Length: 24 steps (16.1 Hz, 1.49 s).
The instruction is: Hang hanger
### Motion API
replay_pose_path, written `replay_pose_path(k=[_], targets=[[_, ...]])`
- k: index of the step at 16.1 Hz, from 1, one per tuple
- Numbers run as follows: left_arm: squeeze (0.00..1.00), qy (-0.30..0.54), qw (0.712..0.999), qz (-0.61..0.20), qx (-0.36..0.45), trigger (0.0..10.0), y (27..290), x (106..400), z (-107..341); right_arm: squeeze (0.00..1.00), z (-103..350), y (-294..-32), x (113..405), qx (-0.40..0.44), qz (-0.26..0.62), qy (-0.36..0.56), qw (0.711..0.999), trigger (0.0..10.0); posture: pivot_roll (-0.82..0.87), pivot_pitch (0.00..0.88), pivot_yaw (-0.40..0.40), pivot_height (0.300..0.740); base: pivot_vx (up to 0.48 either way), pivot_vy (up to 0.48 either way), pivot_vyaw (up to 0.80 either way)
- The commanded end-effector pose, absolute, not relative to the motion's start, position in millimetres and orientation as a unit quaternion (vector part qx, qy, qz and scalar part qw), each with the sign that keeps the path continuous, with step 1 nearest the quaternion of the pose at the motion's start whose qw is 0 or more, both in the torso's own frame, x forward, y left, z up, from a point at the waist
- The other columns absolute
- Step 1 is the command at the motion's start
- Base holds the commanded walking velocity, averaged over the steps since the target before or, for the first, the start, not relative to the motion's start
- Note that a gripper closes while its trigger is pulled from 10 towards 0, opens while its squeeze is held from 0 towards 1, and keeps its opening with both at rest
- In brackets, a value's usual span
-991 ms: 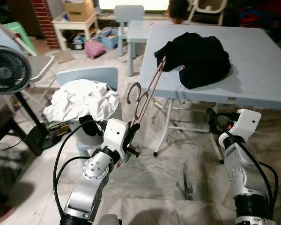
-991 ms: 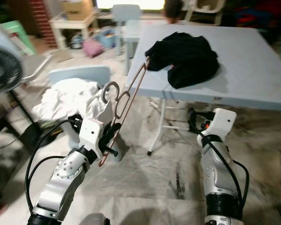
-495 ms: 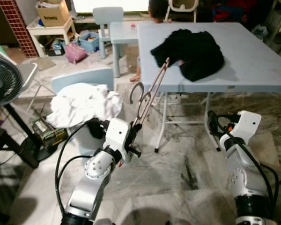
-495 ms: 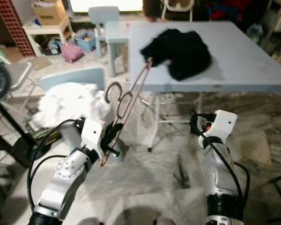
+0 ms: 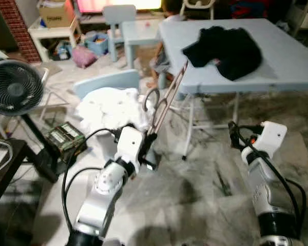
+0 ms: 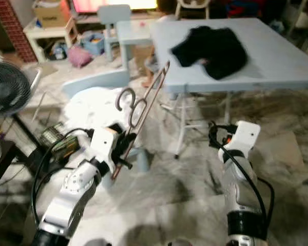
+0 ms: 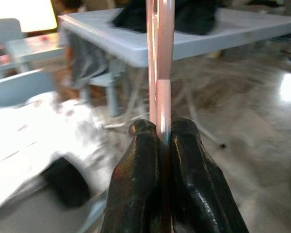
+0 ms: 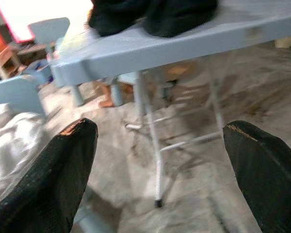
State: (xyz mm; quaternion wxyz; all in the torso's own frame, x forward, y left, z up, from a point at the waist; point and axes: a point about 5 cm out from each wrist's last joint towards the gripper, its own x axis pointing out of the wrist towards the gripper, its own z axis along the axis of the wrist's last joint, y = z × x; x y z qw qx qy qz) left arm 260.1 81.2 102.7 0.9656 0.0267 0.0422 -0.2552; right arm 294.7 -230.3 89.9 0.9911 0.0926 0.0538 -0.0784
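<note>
A thin pink-brown hanger (image 5: pixel 164 101) stands tilted just left of the frame's centre in the left eye view, its hook (image 5: pixel 150 98) curling to the left at mid-height and its long bar running up and to the right, ending in front of the near edge of the light blue folding table (image 5: pixel 292 61). Its lower end is pinched in the left gripper (image 7: pixel 159 141), whose two black fingers (image 7: pixel 136 174) are pressed together on the pink bar with no gap beyond the bar itself. The silver left arm (image 5: pixel 105 187) rises from the lower left of the frame to this grip.

The right gripper (image 8: pixel 157 160) sits at the right of the frame, low beside the table's legs, with its fingers (image 8: pixel 63 170) spread wide and nothing between them.

A crumpled black garment (image 5: pixel 227 45) lies on the table top in the upper right. Behind the hanger, left of centre, a heap of white cloth (image 5: pixel 110 106) lies over a pale blue chair (image 5: pixel 105 82). A black standing fan (image 5: pixel 14 88) is at the left edge. Along the upper left are a small white table holding a cardboard box (image 5: pixel 55 12), a pink bag (image 5: pixel 84 55) and a small light blue child's chair (image 5: pixel 119 13). The floor (image 5: pixel 195 195) is grey marbled tile.
</note>
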Motion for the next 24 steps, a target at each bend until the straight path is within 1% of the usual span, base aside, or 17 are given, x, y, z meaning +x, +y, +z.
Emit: replay_pose_path(k=[1,5,16,21,24], targets=[[0.00,0.038,0.968,-0.246,0.031,10.0,87.0,261.4,104.7,0.00,95.1,-225.4,298.4,0.091,-0.072,0.046,0.992,10.0,-0.03,0.000,-0.010,0.740,0.000,0.000,0.00],[0.00,0.040,0.967,-0.252,0.013,10.0,86.5,261.4,104.2,0.00,95.0,-224.5,298.7,0.092,-0.071,0.045,0.992,10.0,-0.03,0.000,-0.011,0.740,0.000,0.000,0.00],[0.00,0.064,0.961,-0.268,0.010,10.0,85.1,258.3,98.8,0.00,95.1,-221.9,300.5,0.096,-0.056,0.052,0.992,10.0,-0.03,0.007,-0.016,0.740,0.000,0.000,0.00],[0.00,0.061,0.961,-0.269,0.023,10.0,86.2,259.1,98.8,0.00,94.9,-221.5,300.9,0.096,-0.053,0.053,0.993,10.0,-0.03,0.008,-0.016,0.740,0.000,0.000,0.00],[0.00,0.053,0.957,-0.284,0.014,10.0,85.5,257.3,100.5,0.00,95.1,-221.5,301.4,0.096,-0.053,0.053,0.993,10.0,-0.03,0.007,-0.014,0.740,0.000,0.000,0.00]])
